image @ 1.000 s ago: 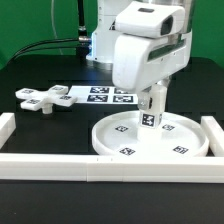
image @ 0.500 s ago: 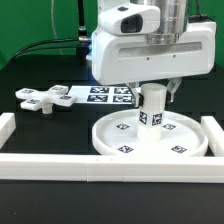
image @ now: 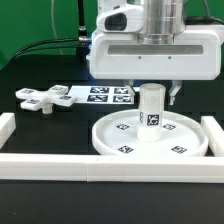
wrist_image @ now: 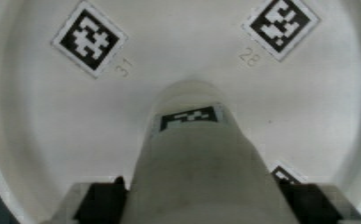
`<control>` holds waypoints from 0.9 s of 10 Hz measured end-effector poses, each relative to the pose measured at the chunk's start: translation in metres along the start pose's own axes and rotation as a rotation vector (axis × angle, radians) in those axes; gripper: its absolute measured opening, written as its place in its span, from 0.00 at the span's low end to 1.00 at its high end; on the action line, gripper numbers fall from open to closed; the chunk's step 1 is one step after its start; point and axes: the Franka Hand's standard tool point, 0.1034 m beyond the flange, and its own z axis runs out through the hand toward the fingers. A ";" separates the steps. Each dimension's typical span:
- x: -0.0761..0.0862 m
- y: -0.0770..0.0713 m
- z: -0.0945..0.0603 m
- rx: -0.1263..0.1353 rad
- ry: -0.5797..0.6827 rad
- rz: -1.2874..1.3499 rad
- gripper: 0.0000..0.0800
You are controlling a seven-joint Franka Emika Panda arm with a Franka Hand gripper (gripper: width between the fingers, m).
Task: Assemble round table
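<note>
Exterior view: the post (image: 151, 112) stands upright on the middle of the disc (image: 108, 142), which lies flat on the black table (image: 40, 130) toward the exterior view's right, just behind the near rail (image: 60, 166). The gripper (image: 152, 95) hangs straight over the post with its broad side to the camera, and the post's top reaches up between its fingers. The cross piece (image: 42, 98) lies flat well apart at the exterior view's left, beside the marker board (image: 105, 95), which sits farther back than the disc.

Wrist view: the post (wrist_image: 198, 160) runs down from the gripper (wrist_image: 195, 195) to the disc (wrist_image: 177, 60). A dark pad (wrist_image: 102, 200) sits on either side of it, with no gap showing, so the gripper is closed on the post. The post carries a small tag (wrist_image: 191, 117), and two larger tags (wrist_image: 92, 38) show on the disc floor beyond it
</note>
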 end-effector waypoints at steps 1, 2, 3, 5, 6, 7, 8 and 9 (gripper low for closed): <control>-0.001 0.000 0.000 0.008 -0.003 0.103 0.51; -0.001 0.000 0.001 0.023 -0.009 0.225 0.51; -0.003 -0.001 0.001 0.031 -0.015 0.347 0.51; -0.002 -0.001 0.000 0.029 -0.015 0.464 0.51; -0.002 -0.001 0.000 0.035 -0.018 0.525 0.51; -0.002 -0.001 0.000 0.038 -0.020 0.545 0.51; -0.002 -0.002 0.000 0.045 -0.025 0.625 0.51; -0.002 -0.001 0.000 0.052 -0.029 0.696 0.51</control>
